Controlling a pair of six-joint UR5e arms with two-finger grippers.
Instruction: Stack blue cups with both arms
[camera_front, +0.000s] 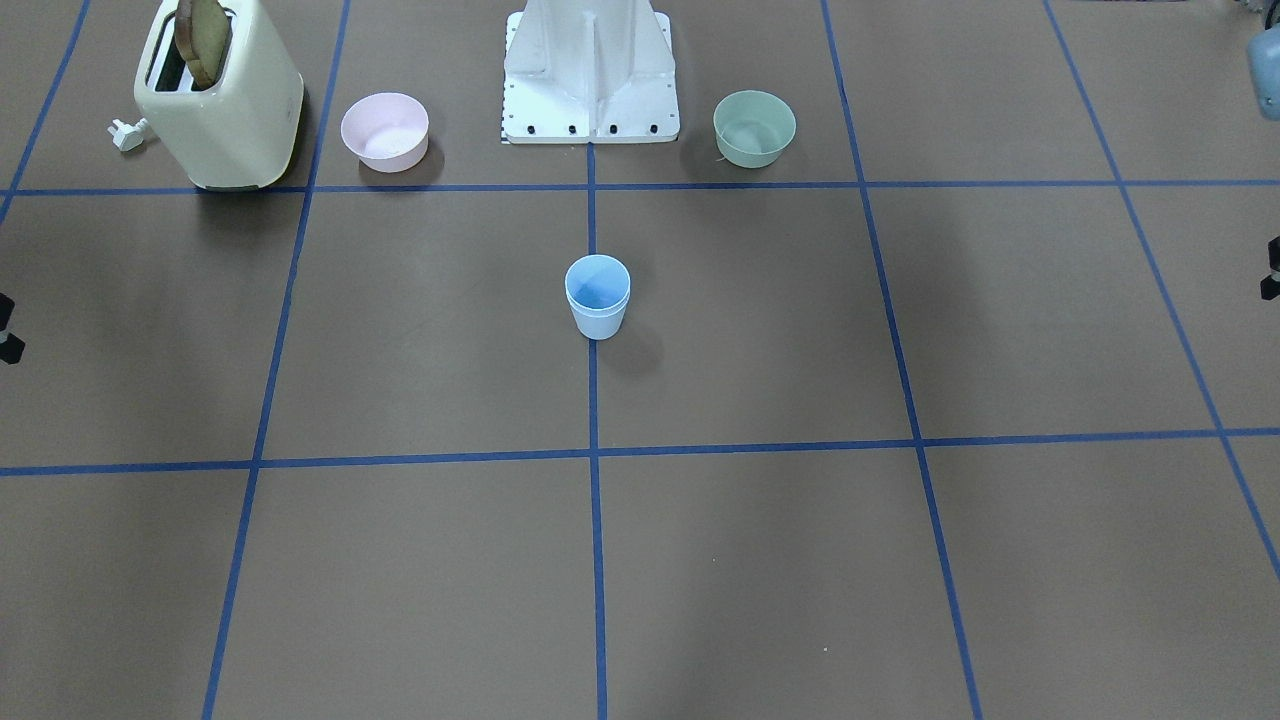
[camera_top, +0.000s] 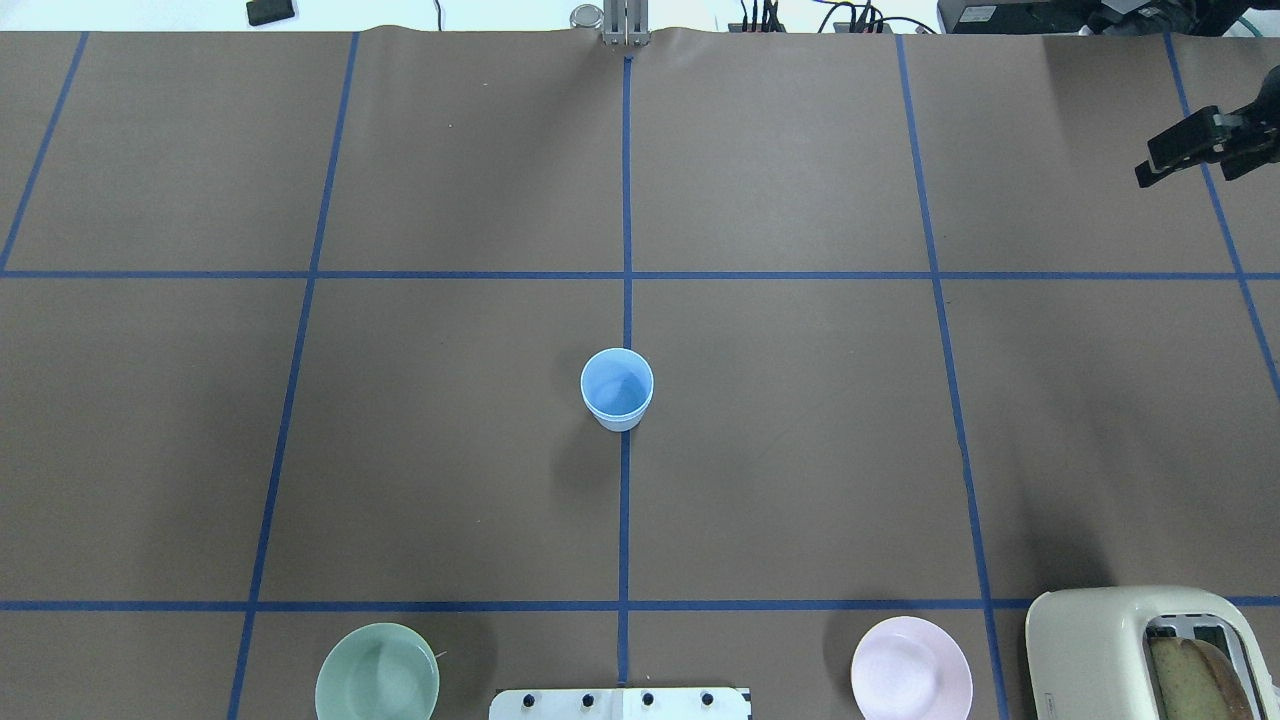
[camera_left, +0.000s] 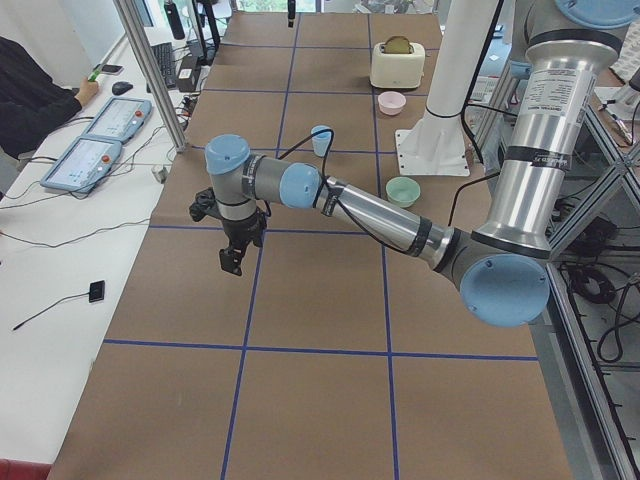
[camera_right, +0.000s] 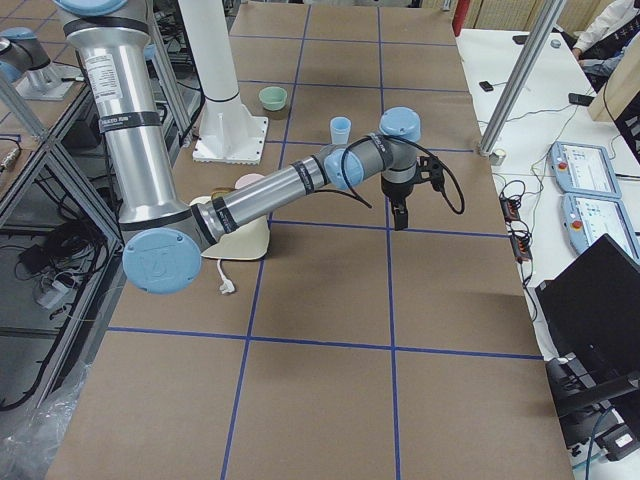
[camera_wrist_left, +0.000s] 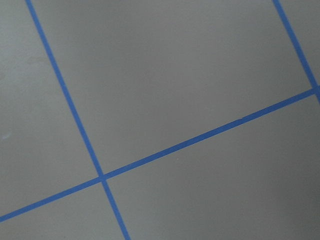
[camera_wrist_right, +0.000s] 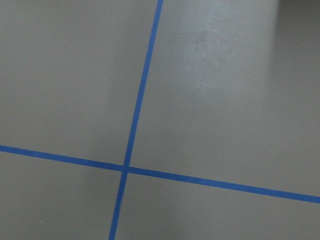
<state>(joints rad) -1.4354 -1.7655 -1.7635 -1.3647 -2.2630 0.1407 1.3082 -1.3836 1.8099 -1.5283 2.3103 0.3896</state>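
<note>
nesting at centre, two blue cups (camera_front: 598, 297), one pink bowl (camera_front: 385, 131), one green bowl (camera_front: 754, 128), left fingers (camera_left: 231, 262), right fingers (camera_top: 1170, 152), spread unclear

Brown paper-like table covering (camera_front: 800, 560): matt, smooth, a few faint scuffs, a slight crease along its far edge. Grid of blue tape strips (camera_front: 595, 520): flat, a touch shinier than the sheet. Pale sky-blue plastic cups (camera_front: 598, 312): smooth walls, satin, deeper blue inside. Pale pink plastic bowl (camera_front: 385, 130) and mint-green plastic bowl (camera_front: 754, 127): same smooth, low-sheen finish. Cream toaster (camera_front: 240, 110): glossy casing, soft highlights on its rounded edges. White metal base stand (camera_front: 590, 70): painted, semi-gloss, dark bolt heads. Grey tubular left arm (camera_left: 545, 140): brushed metal, bright reflections; its light blue joint caps (camera_left: 505, 290) look like smooth matt plastic.
</note>
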